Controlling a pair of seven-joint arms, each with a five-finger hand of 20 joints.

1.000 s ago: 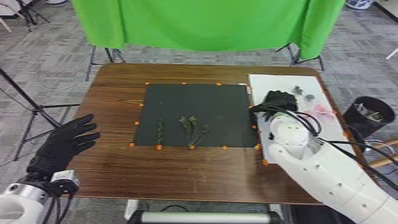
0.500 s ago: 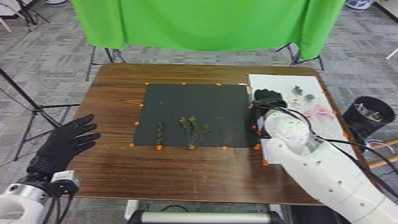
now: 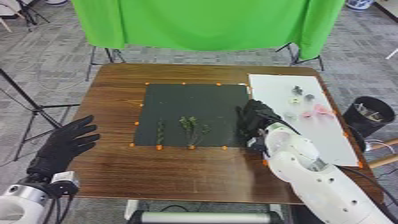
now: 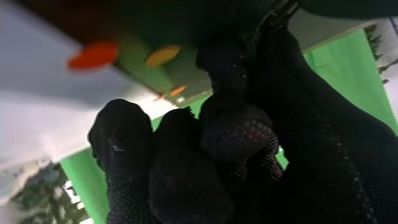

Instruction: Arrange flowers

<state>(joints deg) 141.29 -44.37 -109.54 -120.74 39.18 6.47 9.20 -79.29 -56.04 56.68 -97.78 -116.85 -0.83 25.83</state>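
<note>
My right hand (image 3: 258, 114) is over the dark mat's right edge, beside the white board (image 3: 336, 145). In the right wrist view, this hand (image 4: 187, 175) has thumb and finger pinched on a thin dark stem (image 4: 280, 12); its flower end cannot be told. Green sprigs (image 3: 189, 125) stand out on the lower middle of the dark mat (image 3: 195, 100), with a narrow one (image 3: 160, 132) to their left. Pink flowers (image 3: 322, 110), a pale yellow bloom (image 3: 296, 100) and small grey-green pieces (image 3: 298, 90) lie on the board. My left hand (image 3: 67, 142) is open off the table's left side.
Orange markers (image 3: 225, 147) line the mat and board on the brown table (image 3: 178, 175). A black bin (image 3: 369, 116) stands on the floor past the table's right edge. A green cloth (image 3: 213, 25) hangs behind the far edge.
My right hand has moved left and slightly toward the near side, off the white board to the mat's edge, uncovering the yellow bloom and more pink flowers. The left hand has kept still.
</note>
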